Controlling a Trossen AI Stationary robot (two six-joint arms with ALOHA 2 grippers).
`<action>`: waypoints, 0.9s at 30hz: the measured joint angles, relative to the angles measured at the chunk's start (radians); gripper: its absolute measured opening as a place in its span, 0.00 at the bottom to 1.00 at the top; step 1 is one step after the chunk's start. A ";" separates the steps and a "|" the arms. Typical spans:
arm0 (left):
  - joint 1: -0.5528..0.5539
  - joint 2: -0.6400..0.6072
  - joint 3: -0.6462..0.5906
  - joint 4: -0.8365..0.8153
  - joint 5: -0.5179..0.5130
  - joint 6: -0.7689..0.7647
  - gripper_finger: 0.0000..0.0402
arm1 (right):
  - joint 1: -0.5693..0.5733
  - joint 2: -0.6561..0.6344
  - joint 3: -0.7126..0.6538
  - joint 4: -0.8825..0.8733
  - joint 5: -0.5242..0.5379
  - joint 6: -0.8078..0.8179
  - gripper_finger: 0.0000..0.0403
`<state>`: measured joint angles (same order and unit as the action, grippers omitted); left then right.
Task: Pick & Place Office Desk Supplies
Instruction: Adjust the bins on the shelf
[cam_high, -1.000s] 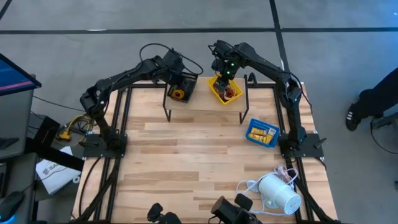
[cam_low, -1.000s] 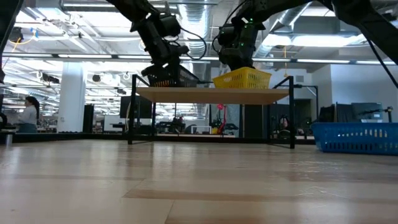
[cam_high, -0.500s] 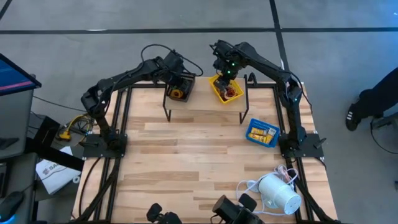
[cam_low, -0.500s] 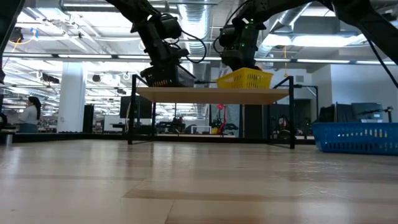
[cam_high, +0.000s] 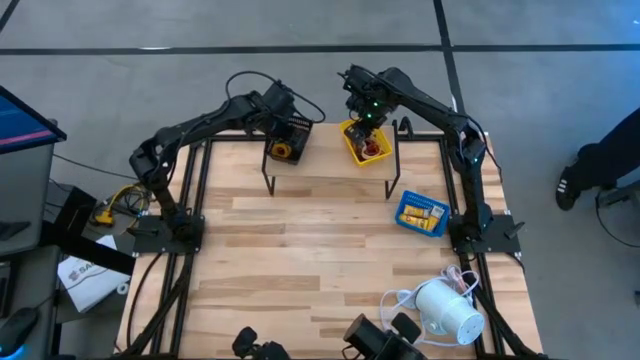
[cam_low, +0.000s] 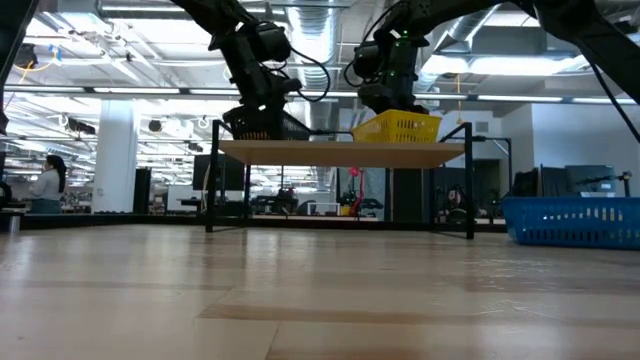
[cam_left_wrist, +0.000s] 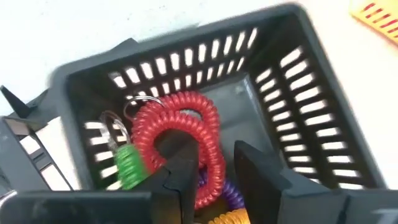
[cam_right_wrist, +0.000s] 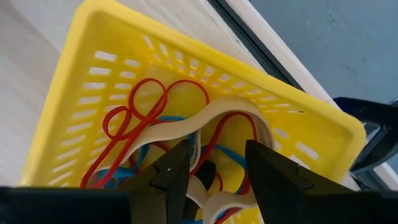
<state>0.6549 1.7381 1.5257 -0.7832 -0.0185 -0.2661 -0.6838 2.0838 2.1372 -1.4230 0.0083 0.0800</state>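
Note:
A black slotted tray and a yellow slotted tray stand on a raised wooden shelf at the table's far edge. The black tray holds a red coil and green, purple and yellow coils. The yellow tray holds red loops, blue loops and a wide cream band. My left gripper is part shut, reaching down into the black tray, with a strand of the red coil between its fingers. My right gripper is open, over the bands in the yellow tray. My left gripper comes from above into the black tray, its fingers on either side of a strand of the red coil; whether they touch it, I cannot tell. My right gripper points down into the yellow tray over the cream band; whether it touches, I cannot tell.
A blue tray with small yellow pieces sits on the table near the right edge. A white cylindrical device with a white cord lies at the near right corner. The shelf stands on thin black legs. A person's leg shows at the right.
My left gripper and the black tray have shifted a little toward the table's left edge along the shelf. My right gripper and the yellow tray have shifted a little toward the right edge. Both trays stay on the shelf.

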 joint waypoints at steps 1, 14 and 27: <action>0.000 -0.003 0.000 0.002 -0.002 0.000 0.24 | 0.000 0.000 0.000 -0.001 0.000 0.010 0.38; 0.016 -0.034 0.000 0.001 -0.040 0.005 0.24 | -0.004 -0.001 0.000 -0.025 0.055 0.080 0.38; 0.020 -0.034 0.000 -0.003 -0.065 0.052 0.24 | -0.012 -0.001 0.000 -0.066 0.087 0.097 0.38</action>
<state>0.6750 1.7039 1.5253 -0.7857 -0.0833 -0.2138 -0.6960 2.0827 2.1376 -1.4891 0.0956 0.1772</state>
